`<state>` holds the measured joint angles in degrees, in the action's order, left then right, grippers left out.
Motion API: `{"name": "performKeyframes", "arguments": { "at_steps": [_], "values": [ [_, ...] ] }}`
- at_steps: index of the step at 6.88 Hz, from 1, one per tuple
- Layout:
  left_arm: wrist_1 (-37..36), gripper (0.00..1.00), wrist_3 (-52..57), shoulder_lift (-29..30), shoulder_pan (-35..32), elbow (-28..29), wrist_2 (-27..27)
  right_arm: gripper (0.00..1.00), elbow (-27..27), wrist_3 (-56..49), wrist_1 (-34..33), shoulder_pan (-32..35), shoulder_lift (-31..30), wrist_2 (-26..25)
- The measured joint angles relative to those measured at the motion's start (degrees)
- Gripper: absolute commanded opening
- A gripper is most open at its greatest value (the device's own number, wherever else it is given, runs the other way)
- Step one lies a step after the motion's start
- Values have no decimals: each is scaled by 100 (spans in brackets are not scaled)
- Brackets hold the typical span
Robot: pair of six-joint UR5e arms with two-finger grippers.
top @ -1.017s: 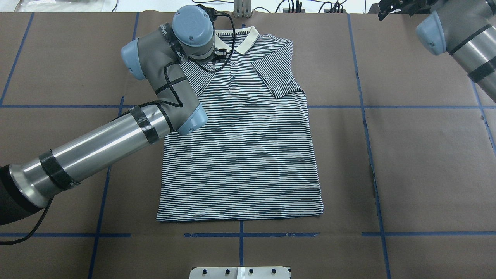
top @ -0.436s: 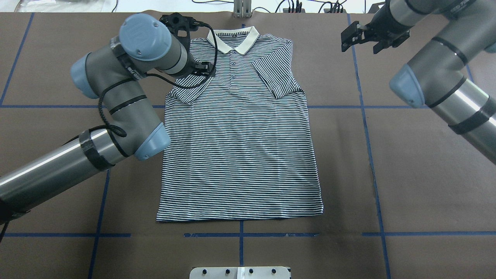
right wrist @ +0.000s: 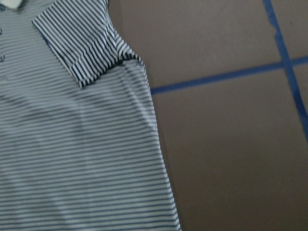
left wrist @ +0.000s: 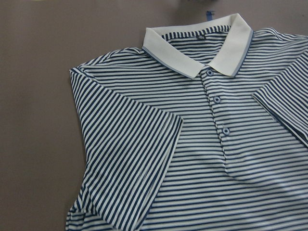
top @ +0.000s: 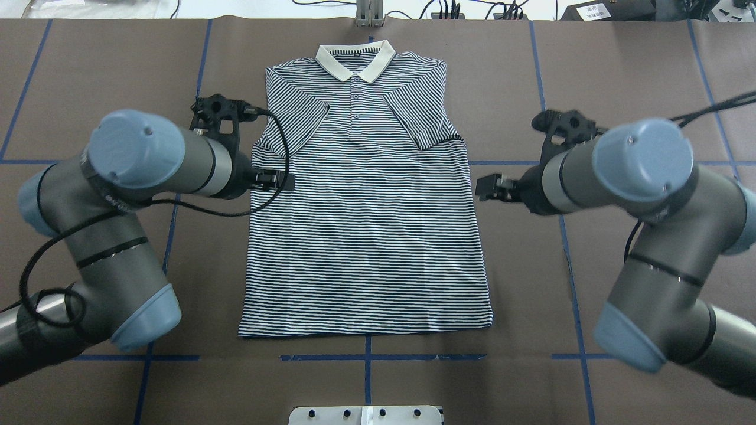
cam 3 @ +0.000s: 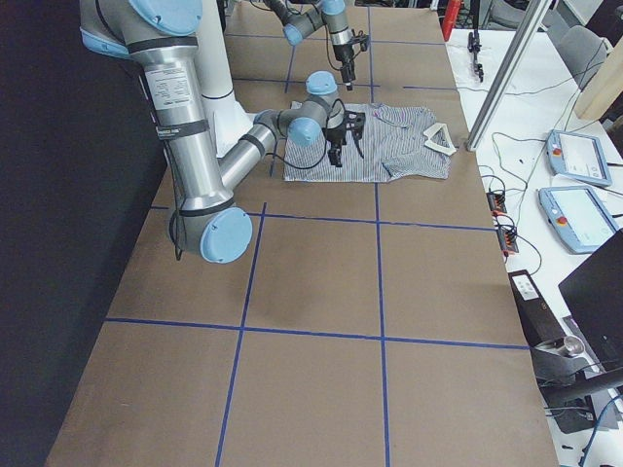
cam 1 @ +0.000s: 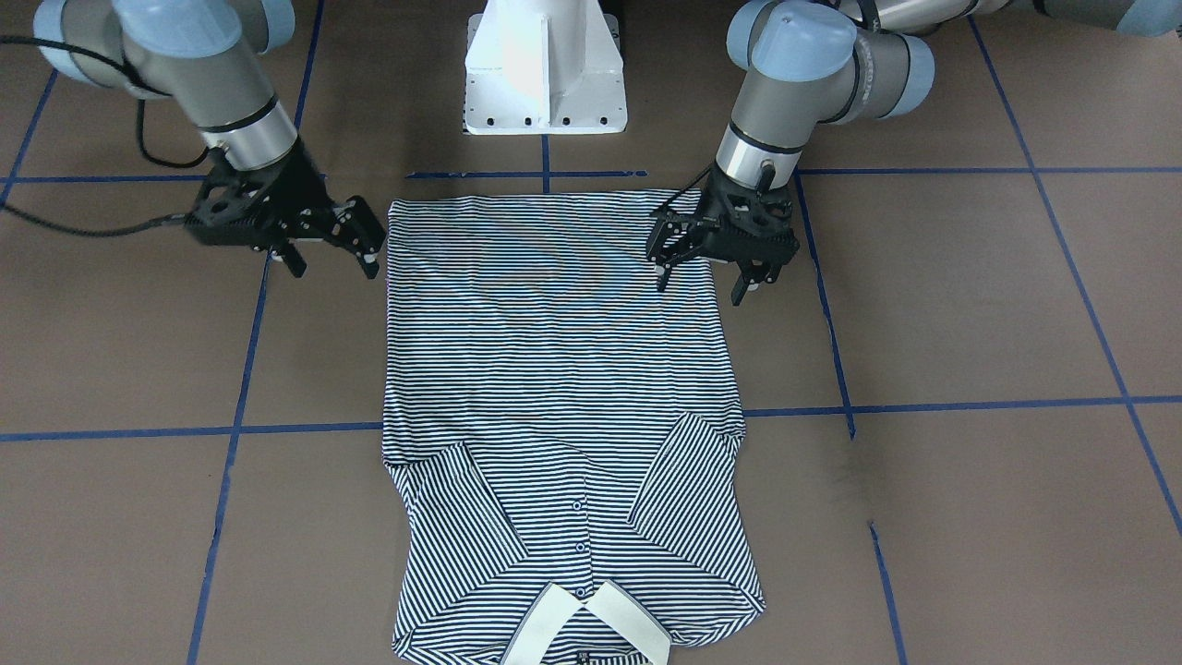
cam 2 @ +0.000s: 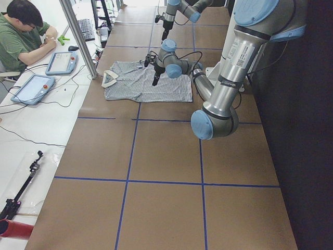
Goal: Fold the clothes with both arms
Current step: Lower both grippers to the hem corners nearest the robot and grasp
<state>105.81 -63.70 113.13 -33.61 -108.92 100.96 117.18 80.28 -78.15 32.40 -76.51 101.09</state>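
Closest to me is my white pedestal (cam 1: pixel 545 65), bolted to the brown table (top: pixel 620 265) with its grid of blue tape lines (top: pixel 649 162). Just past it lies the hem (top: pixel 366 324) of the polo shirt (top: pixel 366 236). The shirt is spread flat, front up, across the middle of the table, with its length running away from me.

About halfway up the shirt, my 2 pincers flank it, 1 at each side edge. My left pincer (cam 1: pixel 702 277) has its fingers spread wide and grips nothing. 1 finger is above the striped cloth and the other above bare table, so it straddles the shirt's edge. The tips do not touch the fabric. My right pincer (cam 1: pixel 332 263) is likewise spread wide and empty, and it hangs over the table just beside the opposite edge, not over the cloth. Neither wrist camera shows my own fingers.

Further out, both short sleeves are folded inward onto the chest: the left sleeve (top: pixel 295 118) and the right sleeve (top: pixel 422 115), each lying at a slant toward the placket. Between them run 3 small buttons (left wrist: pixel 216 99).

At the far end sits the cream collar (top: pixel 354 59), open and flat, near the table's far edge. Beyond that edge, a person (cam 2: pixel 23 36) sits at a white side table.
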Motion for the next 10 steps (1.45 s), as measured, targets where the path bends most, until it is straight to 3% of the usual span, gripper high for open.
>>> {"name": "performKeyframes", "arguments": {
  "at_steps": [1, 2, 3, 5, 10],
  "values": [
    [6, 88, -431, -461, 390, -417, -158, 100, 298, 345, 17, -582, -250, -460],
    [18, 67, -938, -807, 826, -650, -432, 100, 446, 498, 24, -874, -344, -653],
    [20, 61, -1591, -1015, 1318, -739, -773, 100, 501, 553, 27, -994, -372, -730],
    [-1, 61, -2436, -1206, 1950, -744, -1225, 100, 522, 574, 28, -1052, -381, -777],
    [-25, 57, -2603, -1263, 2134, -509, -1324, 100, 525, 577, 28, -1058, -390, -795]
  ]
}}
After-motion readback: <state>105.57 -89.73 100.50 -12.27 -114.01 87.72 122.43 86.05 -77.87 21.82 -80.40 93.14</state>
